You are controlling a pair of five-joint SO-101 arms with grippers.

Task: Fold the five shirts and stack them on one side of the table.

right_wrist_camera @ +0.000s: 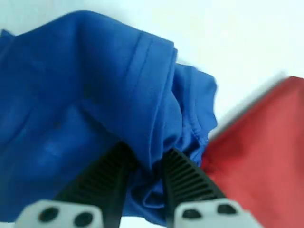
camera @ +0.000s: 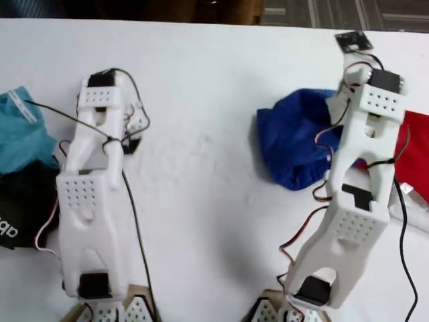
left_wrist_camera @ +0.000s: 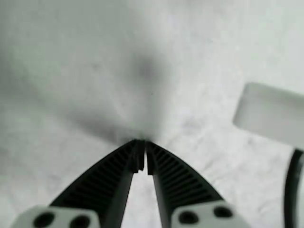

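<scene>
**A:** What does the high view give us?

**B:** The whole layout. The left arm [camera: 94, 188] is over white counter [camera: 201, 168]. The right arm [camera: 355, 194] stretches across the blue shirt [camera: 295, 144], which lies bunched in a heap on the right half. The red shirt [camera: 417, 157] lies just beyond it, at the counter's right edge. At the left edge, the teal shirt [camera: 20, 131] lies just above the black shirt [camera: 23, 201], and the two touch.

**A:** And the fingers?

**B:** The wrist views are better for those. The right gripper [right_wrist_camera: 145, 164] has its fingers pinched on a fold of the blue cloth, and the hem ridge runs up from between them. Red cloth lies right against the blue there. The left gripper [left_wrist_camera: 141, 156] has its fingers drawn together until the tips almost meet, with nothing between them, low over bare counter with its shadow just ahead. A pale block [left_wrist_camera: 270, 114] shows off to one side. I cannot tell what it is.

**A:** Room to move?

**B:** A broad white stretch lies between the arms and runs up to the far edge. A small dark square [camera: 353, 41] near that edge is part of the right arm. Both side edges are crowded with cloth.
</scene>
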